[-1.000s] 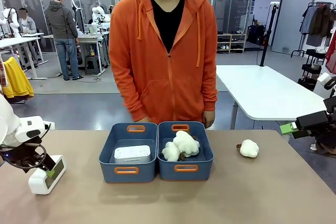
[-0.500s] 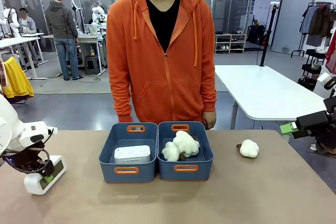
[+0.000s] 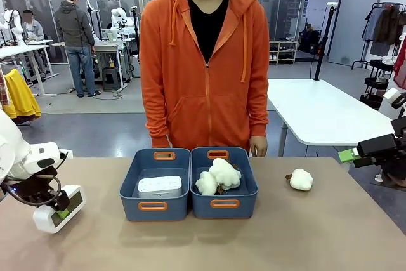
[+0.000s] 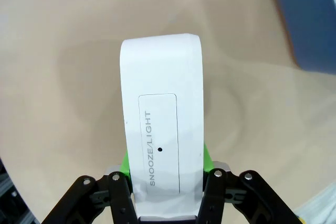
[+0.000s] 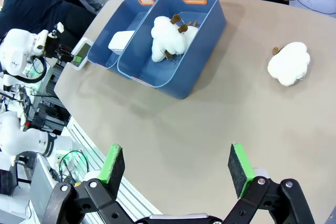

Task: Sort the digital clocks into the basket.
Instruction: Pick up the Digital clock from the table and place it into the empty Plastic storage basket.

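My left gripper [image 3: 58, 209] is shut on a white digital clock [image 3: 60, 208] with a greyish screen, at the table's left side. In the left wrist view the same clock [image 4: 163, 129] shows its "SNOOZE/LIGHT" top, clamped between the green pads [image 4: 125, 163], on the tan table. A second white clock [image 3: 160, 186] lies inside the left blue basket [image 3: 136, 211]. That basket [image 5: 100, 45] also shows in the right wrist view with the clock [image 5: 121, 40] in it. My right gripper [image 5: 176, 169] is open and holds nothing, off the table's right edge.
A second blue tub [image 3: 247, 204] beside the first holds fluffy plush sheep [image 3: 219, 176]. Another sheep [image 3: 301, 179] lies on the table at the right. A person in an orange hoodie [image 3: 206, 80] stands at the far side, hands hanging down.
My left gripper has shut on the clock and shifted it slightly right. The person shifted a little to the right. The right arm stayed still.
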Controlling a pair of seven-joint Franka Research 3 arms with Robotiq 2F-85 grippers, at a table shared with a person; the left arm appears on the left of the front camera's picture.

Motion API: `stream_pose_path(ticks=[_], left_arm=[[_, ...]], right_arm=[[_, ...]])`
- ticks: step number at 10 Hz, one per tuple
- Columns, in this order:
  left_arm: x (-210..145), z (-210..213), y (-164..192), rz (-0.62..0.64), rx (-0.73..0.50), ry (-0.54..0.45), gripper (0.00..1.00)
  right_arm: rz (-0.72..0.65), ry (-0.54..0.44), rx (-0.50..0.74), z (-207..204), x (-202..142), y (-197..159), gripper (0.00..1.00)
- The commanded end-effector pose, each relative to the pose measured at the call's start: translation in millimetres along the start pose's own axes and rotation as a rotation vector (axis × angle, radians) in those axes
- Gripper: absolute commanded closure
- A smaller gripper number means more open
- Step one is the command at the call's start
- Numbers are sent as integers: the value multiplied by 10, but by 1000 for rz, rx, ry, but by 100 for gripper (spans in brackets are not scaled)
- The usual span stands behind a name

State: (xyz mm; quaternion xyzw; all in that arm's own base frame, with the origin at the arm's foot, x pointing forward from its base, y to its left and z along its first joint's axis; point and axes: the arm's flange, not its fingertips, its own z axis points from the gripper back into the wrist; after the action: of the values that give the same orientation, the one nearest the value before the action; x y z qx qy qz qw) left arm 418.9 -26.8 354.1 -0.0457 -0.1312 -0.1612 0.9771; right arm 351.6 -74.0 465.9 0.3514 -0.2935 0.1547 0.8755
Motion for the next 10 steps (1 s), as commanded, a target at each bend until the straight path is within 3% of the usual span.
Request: stream_pose_path(ticks=[1, 3, 6, 8, 10], left_arm=[[-114, 537, 4, -97, -105, -10, 100], [-43, 1007, -53, -127, -102, -98, 100], [141, 1526, -460, -273, -267, -288, 100], [580, 1461, -1027, -335, -276, -351, 100], [870, 1105, -1459, -255, -253, -323, 100]], right_arm=[[7, -3, -3, 4, -9, 15, 0], [7, -3, -3, 4, -9, 15, 0], [7, -3, -3, 4, -9, 15, 0], [7, -3, -3, 4, -9, 15, 0], [7, -3, -3, 4, -9, 15, 0]])
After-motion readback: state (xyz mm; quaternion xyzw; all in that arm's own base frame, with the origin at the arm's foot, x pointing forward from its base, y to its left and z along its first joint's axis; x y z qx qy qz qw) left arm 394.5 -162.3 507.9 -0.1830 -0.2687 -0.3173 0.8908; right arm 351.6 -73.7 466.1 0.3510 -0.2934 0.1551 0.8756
